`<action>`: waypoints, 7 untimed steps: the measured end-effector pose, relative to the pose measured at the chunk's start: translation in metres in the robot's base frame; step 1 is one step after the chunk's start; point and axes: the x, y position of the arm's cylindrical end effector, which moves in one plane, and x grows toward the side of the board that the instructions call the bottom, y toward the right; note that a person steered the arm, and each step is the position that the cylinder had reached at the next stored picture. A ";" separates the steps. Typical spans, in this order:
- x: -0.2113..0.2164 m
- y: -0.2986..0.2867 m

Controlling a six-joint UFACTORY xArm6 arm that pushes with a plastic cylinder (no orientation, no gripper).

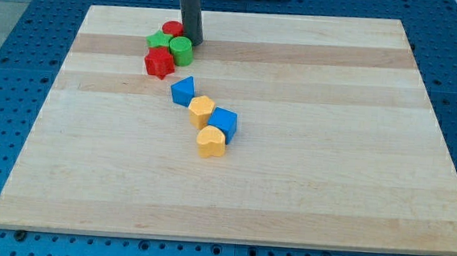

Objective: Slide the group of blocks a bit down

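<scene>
Red-green cluster (168, 47) far-left on worktop (329, 191); blue and yellow blocks (205, 118) mid-board. Tip (192, 41) touching cluster's far-right edge, beside green cylinder (181, 50). No hand fitted, plain rod only. Push just starting; next, steady nearward shove.

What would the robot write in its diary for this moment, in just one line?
my tip: touching green cylinder, top side | red-green group: upper left of board | blue-yellow group: centre, apart from tip | push down: not visibly begun

Tabletop (289, 189): four blocks clustered at the view's upper left (168, 49), rod tip (192, 41) touching the cluster's right side; four more (205, 118) in a touching chain below it, trailing down-right.
</scene>
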 end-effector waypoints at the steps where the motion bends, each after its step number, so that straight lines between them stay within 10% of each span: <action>1: -0.023 0.003; 7: -0.035 -0.047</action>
